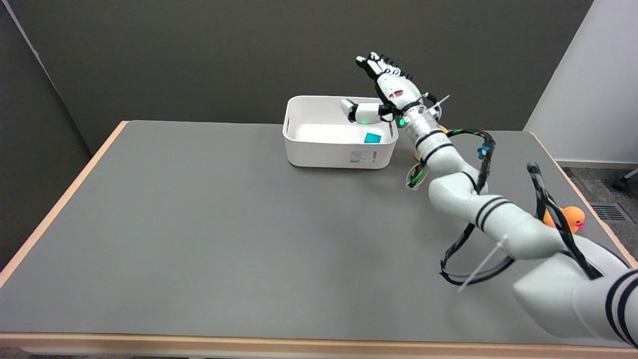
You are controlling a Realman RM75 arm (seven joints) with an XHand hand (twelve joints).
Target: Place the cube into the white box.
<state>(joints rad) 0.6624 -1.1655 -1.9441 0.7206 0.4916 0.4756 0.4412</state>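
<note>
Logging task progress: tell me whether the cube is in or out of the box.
In: the cube lies on the white box's floor.

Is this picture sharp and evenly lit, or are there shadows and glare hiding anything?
Head view: sharp overall, with soft even light and no strong glare on the grey table. Faint shadows lie inside the white box, but the cube shows clearly. The right hand stands out crisply against the dark wall.

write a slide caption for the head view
Teal cube lies inside the white box; open right hand raised above its right end.
</note>
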